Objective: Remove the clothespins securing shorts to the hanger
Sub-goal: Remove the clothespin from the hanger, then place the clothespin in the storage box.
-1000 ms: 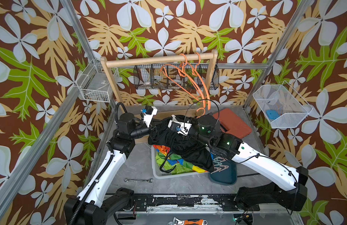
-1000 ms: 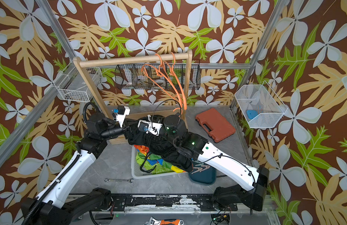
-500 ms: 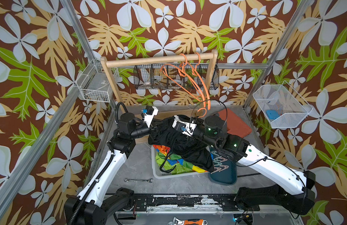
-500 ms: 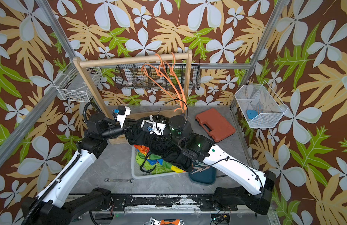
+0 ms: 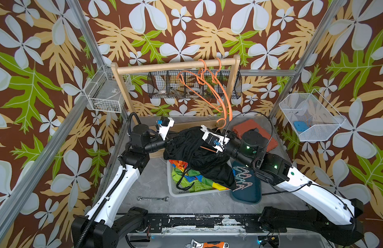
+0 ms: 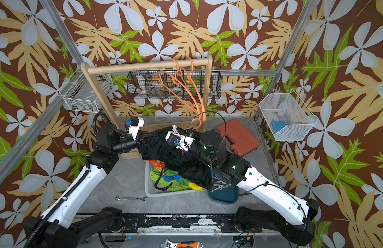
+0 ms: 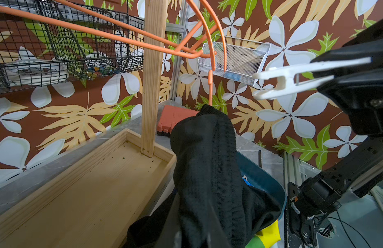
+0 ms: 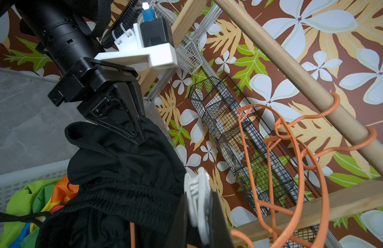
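Clothespins (image 5: 242, 179) are lying heaped on a teal tray (image 5: 248, 195) in both top views, beside the white basket (image 5: 172, 187) over which black shorts (image 5: 197, 154) are hanging between both arms. In the left wrist view, the right jaws are pinching a white clothespin (image 7: 293, 79), apart from the shorts. In the right wrist view, the left jaws are clamping the black waistband fabric.

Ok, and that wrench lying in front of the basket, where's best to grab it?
Probably the slim middle of the wrench, coming straight down from above. It lies flat on the table, its length running side to side, so the fingers should close across the shank, clear of the wider ends.
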